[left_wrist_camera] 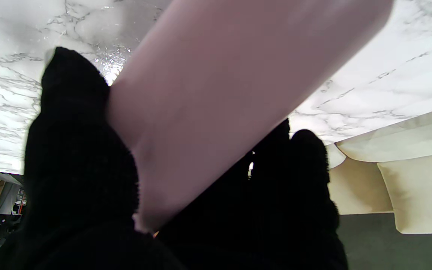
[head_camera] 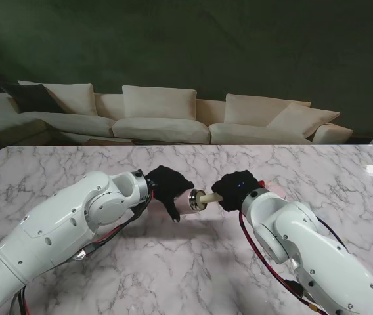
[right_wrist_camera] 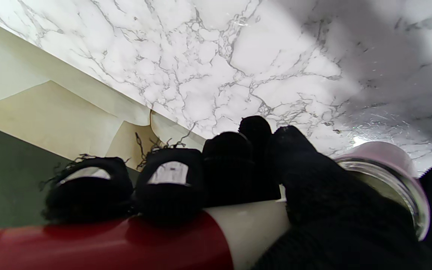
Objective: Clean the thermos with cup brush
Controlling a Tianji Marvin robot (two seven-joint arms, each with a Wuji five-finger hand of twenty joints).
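Two hands: both meet over the middle of the marble table (head_camera: 193,275), each in a black glove.
Left hand (head_camera: 167,187): fingers wrapped around the thermos, holding it lying sideways off the table.
Thermos (head_camera: 188,201): pale pink, just right of the left hand, its steel-rimmed mouth turned toward the right hand.
Brush (head_camera: 207,197): cream shaft bridging thermos mouth and right hand; handle turns red farther back.
Right hand (head_camera: 238,190): just right of the thermos, fingers clenched around the brush handle.
Contents: brush head seems to sit inside the thermos; nothing else can be made out within.
Doing it well: keep brush and thermos on one line, left grip firm, strokes straight so the shaft stays off the rim.
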